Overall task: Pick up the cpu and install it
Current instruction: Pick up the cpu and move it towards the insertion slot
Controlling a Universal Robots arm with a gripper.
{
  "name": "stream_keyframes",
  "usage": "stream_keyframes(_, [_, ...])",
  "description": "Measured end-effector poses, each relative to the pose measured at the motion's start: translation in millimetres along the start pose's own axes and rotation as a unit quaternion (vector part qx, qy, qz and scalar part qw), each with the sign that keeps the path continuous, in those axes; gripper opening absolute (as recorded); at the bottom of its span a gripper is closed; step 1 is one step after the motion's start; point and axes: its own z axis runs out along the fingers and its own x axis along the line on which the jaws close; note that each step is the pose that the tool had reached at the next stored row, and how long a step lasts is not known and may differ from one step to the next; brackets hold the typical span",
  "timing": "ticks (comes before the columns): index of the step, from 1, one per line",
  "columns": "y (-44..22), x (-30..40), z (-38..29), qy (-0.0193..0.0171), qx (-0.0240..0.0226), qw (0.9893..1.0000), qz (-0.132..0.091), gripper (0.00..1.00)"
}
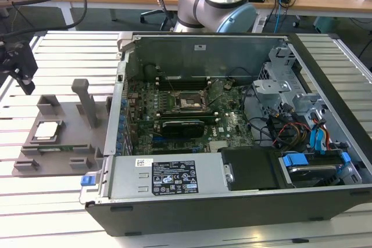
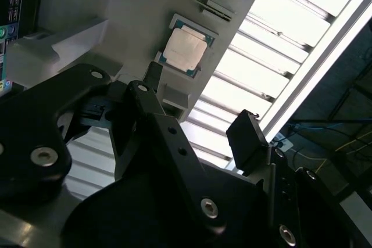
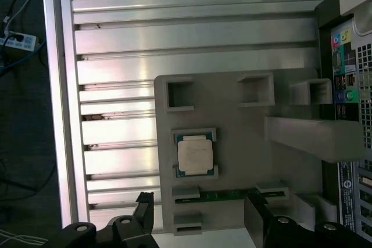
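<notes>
I have the gripper (image 3: pixel 199 201) hanging above the bench near its edge on the exterior view's left, fingers (image 2: pixel 247 135) spread apart with nothing between them. The cpu (image 3: pixel 194 155) lies flat in its shallow seat on the grey tray (image 3: pixel 244 114), roughly mid-tray on the side away from the computer case (image 1: pixel 232 201), untouched. The step in hand, as I judge it, is lining up for the pick. In the first wrist view the chip sits just beyond the gap between the fingertips, so I would centre the gap over it and square the pads to two opposite edges of the chip, not its corners. The small raised lips at two sides of the seat look like what the pads could foul on, and the tall upright post (image 1: pixel 87 100) stands near enough to mind. The motherboard socket (image 1: pixel 187 104) in the case appears open and waiting.
</notes>
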Motion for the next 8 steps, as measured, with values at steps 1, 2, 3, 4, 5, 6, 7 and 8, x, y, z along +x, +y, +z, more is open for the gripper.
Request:
stream_keyframes(1, [0.0, 0.0, 0.8, 0.0000, 0.0000, 1.0000, 0.000, 0.72])
stream_keyframes(2, [0.0, 0.0, 1.5, 0.0000, 0.0000, 1.0000, 0.000, 0.72])
stream_keyframes(3, [0.0, 0.0, 2.1, 0.0000, 0.0000, 1.0000, 0.000, 0.72])
stream_keyframes(4, [0.1, 0.1, 3.1, 0.0000, 0.0000, 1.0000, 0.000, 0.72])
stream_keyframes(5, [0.1, 0.1, 3.8, 0.0000, 0.0000, 1.0000, 0.000, 0.72])
stream_keyframes(6, [0.1, 0.1, 4.5, 0.0000, 0.0000, 1.0000, 0.000, 0.72])
stream_keyframes(7, [0.1, 0.1, 5.4, 0.0000, 0.0000, 1.0000, 0.000, 0.72])
stream_keyframes(8, [0.1, 0.1, 6.5, 0.0000, 0.0000, 1.0000, 0.000, 0.72])
